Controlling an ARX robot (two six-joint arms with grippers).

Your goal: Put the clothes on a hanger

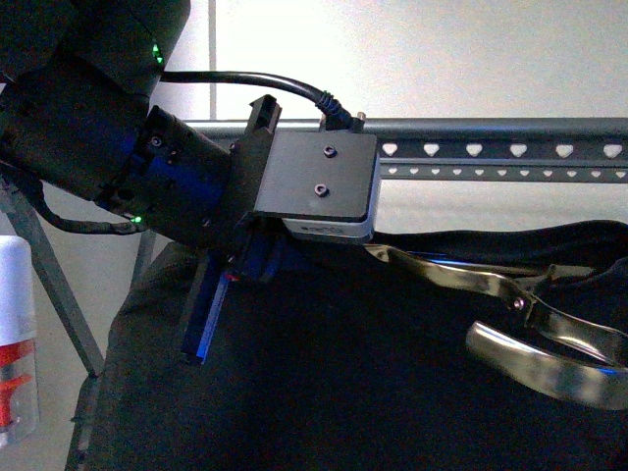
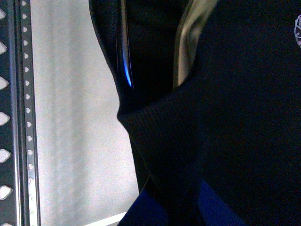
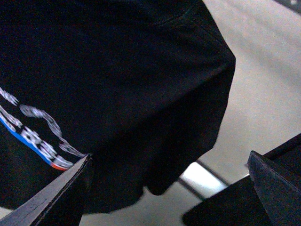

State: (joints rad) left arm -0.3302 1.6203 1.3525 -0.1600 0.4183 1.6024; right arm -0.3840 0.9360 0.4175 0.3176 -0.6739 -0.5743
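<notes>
I have the black T-shirt up at the hanger, its fabric against and around the hanger's arm: a pale strip of background shows only between the shirt and the rack bar behind. My left tool is buried in fabric by the ribbed collar, so I cannot tell whether it is clenched. My right tool is spread wide and empty, near the printed graphic. I judge the lift done, and getting the rest of the shirt onto the hanger remains.
</notes>
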